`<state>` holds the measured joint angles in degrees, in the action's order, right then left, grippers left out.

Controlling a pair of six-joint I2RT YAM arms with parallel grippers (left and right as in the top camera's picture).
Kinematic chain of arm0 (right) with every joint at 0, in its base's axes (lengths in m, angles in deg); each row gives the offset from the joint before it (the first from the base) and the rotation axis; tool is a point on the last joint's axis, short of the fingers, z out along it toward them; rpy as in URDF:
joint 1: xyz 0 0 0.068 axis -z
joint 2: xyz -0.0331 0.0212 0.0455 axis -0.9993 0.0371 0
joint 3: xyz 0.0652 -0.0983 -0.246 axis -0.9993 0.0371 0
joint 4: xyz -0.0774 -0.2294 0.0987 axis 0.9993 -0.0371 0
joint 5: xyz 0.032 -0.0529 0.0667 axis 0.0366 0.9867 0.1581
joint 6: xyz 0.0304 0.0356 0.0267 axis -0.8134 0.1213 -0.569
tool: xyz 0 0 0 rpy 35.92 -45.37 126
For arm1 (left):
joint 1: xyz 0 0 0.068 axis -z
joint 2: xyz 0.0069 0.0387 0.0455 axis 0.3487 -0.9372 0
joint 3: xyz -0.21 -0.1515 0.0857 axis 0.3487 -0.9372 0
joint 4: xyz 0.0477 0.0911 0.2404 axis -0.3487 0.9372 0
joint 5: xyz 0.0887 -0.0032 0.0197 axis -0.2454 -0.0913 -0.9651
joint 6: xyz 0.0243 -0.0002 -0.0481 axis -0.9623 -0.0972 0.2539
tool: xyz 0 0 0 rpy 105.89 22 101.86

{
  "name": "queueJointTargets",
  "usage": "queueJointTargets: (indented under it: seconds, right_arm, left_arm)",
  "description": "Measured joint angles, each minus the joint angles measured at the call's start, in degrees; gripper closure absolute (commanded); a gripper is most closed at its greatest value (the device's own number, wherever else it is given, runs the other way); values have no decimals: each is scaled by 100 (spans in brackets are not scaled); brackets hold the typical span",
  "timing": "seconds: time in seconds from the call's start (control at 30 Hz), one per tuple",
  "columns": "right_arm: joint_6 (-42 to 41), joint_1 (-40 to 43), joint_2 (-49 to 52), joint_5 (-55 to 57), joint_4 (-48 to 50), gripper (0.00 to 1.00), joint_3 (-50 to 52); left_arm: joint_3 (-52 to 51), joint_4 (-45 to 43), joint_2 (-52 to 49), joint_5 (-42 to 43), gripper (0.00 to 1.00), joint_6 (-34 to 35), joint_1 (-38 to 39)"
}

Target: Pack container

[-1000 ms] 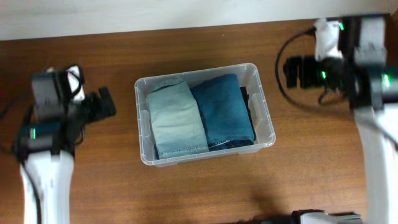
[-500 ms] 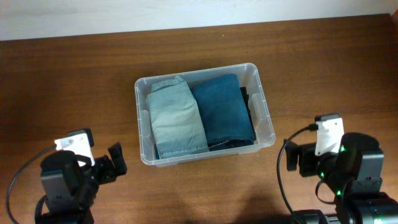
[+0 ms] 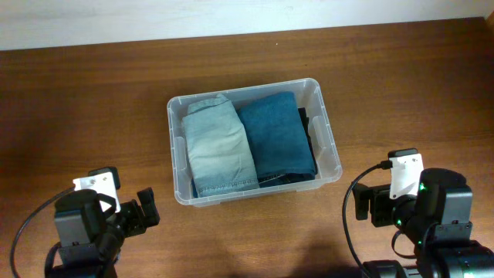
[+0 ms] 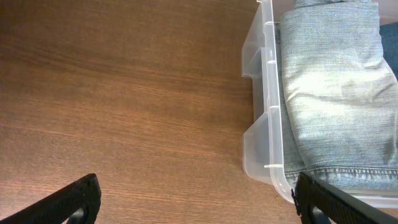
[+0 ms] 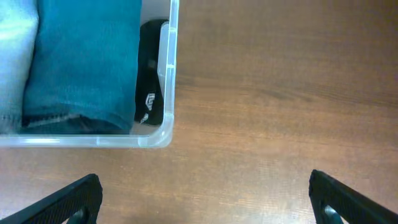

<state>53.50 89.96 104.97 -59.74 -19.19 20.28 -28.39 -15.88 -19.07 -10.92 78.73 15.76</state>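
The tub [image 3: 328, 139] is showing clear and colourless. Inside it, the folded jeans [image 3: 220, 150] are looking pale, washed-out blue. The denim [image 3: 278, 139] beside them is reading deep teal-blue, and a black cloth [image 5: 152, 74] is showing at its edge. The table [image 3: 93, 100] is glowing reddish brown with fine wood grain. The left arm [image 3: 81, 228] and right arm [image 3: 436, 208] are showing black with white caps, the right one with green lights.
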Motion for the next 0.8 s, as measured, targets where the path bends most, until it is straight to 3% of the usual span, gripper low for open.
queueJointTargets:
  seconds: [0.2, 0.57, 0.8]
  right_arm:
    - [402, 0, -442, 0, 1261, 1, 466]
    - [717, 0, -3088, -48, 4448, 2, 3532]
    - [754, 0, -3550, 50, 5768, 1, 4776]
  left_arm:
    - [0, 2, 0, 0, 1, 2, 2]
    - [-20, 4, 0, 0, 1, 0, 2]
    - [-20, 4, 0, 0, 0, 0, 2]
